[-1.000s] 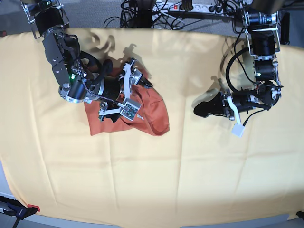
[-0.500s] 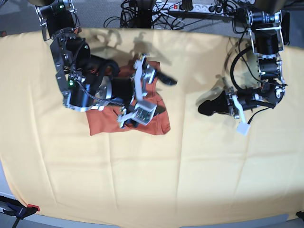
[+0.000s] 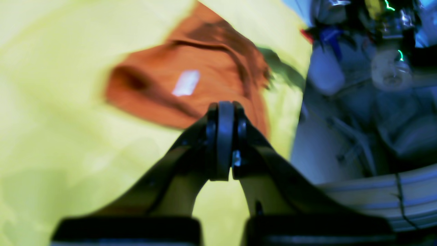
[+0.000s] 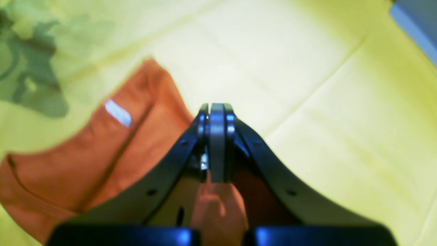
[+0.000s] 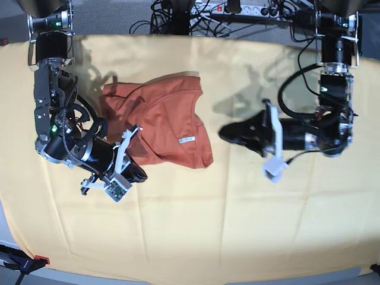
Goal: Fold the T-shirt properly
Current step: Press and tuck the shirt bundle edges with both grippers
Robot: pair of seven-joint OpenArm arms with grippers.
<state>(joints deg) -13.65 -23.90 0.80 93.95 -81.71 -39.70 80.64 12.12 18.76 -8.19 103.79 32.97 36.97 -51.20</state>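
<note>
Yellow cloth (image 5: pixel 237 214) bears the T-shirt (image 5: pixel 166 122); right claw (image 4: pixel 216 136) pinched closed, empty.

Looks like robotics lab, not home. Worktop draped in pale yellow cloth (image 5: pixel 249 225), power strip (image 5: pixel 228 7) plus cable tangle (image 5: pixel 172 18) along back edge, clamp (image 5: pixel 24 261) at corner, grey floor.

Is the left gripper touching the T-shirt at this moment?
Apart. In the base view the left gripper hovers shut over bare yellow cloth, with a clear strip of cloth between its tip and the nearest edge of the T-shirt.
</note>
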